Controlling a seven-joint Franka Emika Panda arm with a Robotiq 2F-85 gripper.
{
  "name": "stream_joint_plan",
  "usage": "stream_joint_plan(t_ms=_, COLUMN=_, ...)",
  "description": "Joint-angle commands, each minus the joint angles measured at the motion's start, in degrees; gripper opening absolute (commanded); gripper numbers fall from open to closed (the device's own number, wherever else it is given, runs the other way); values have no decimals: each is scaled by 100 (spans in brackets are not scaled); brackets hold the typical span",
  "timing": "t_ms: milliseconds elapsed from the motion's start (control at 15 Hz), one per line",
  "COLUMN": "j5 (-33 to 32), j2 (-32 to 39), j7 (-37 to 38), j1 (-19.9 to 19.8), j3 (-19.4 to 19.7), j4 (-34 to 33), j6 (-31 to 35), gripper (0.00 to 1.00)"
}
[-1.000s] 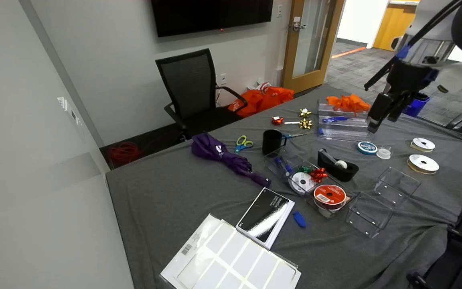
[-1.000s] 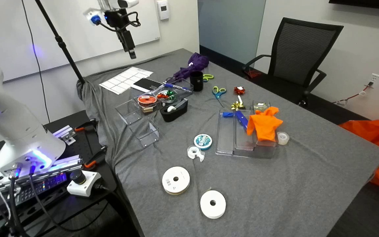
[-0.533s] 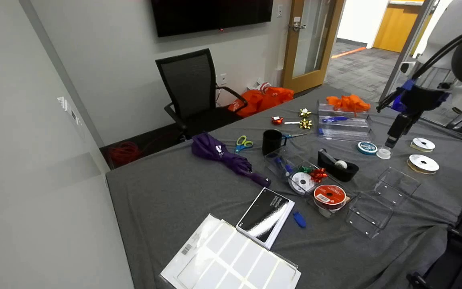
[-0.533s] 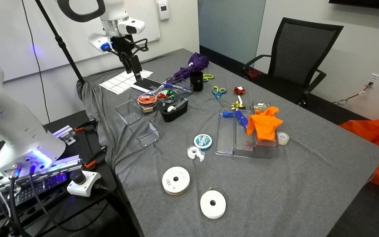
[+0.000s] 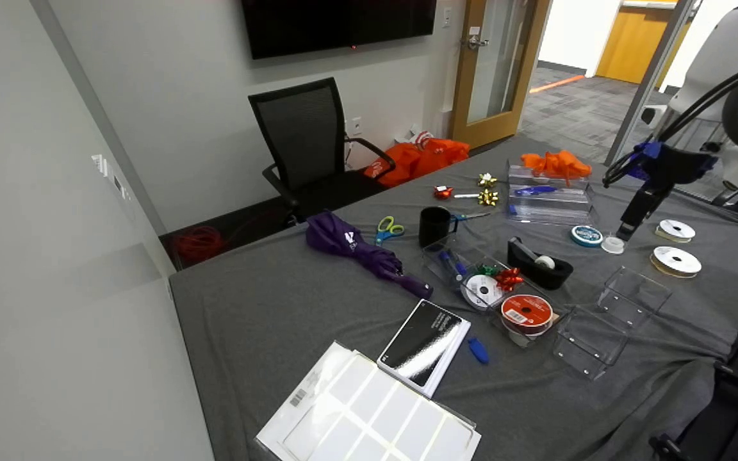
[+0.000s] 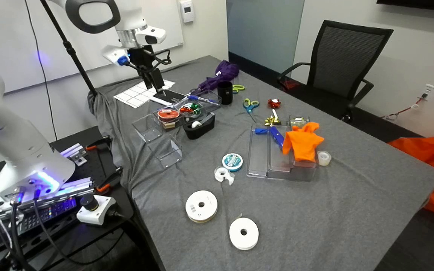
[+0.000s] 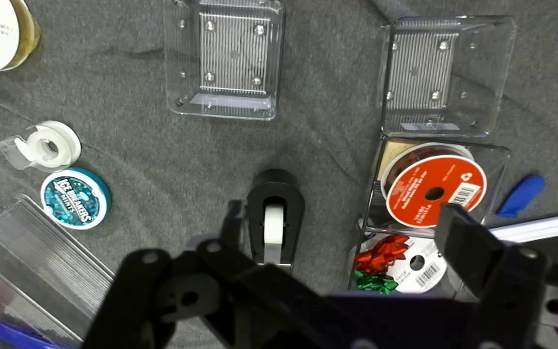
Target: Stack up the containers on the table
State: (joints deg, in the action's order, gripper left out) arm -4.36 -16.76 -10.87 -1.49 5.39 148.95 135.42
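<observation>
Includes, in wrist view, bin [image 7: 225, 59] at eleven o'clock, second bin [image 7: 446, 77] at two, on table [image 7: 330, 121], plus gripper [image 7: 344, 225] spread wide.

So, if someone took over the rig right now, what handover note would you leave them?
Gripper: open, holding nothing, above the table.
Things: one empty clear container stands by itself; a second empty container stands beside the spool container, which holds a red ribbon spool.
Done: none of these three is stacked yet.
Left: probably set one empty container into or onto the other. Whether the spool container belongs in the stack, these pictures don't settle.
</observation>
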Motion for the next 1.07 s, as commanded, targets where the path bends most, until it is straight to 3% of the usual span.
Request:
stream_joint_plan(t_ms=0, j5=-80, j2=342, j7=-46, j1=-92, j3=15, j4=165, j6=528, gripper=100)
stream_joint_plan(t_ms=600, j5=-277, j2=1423, j7=137, j1=-194, j3=-18, j4=325, j6=1242, gripper=100)
stream_joint_plan(t_ms=1000, j5=-1368, j2=2205, j7=720, j1=-352, j3=139, j4=371, j6=2068, gripper=100)
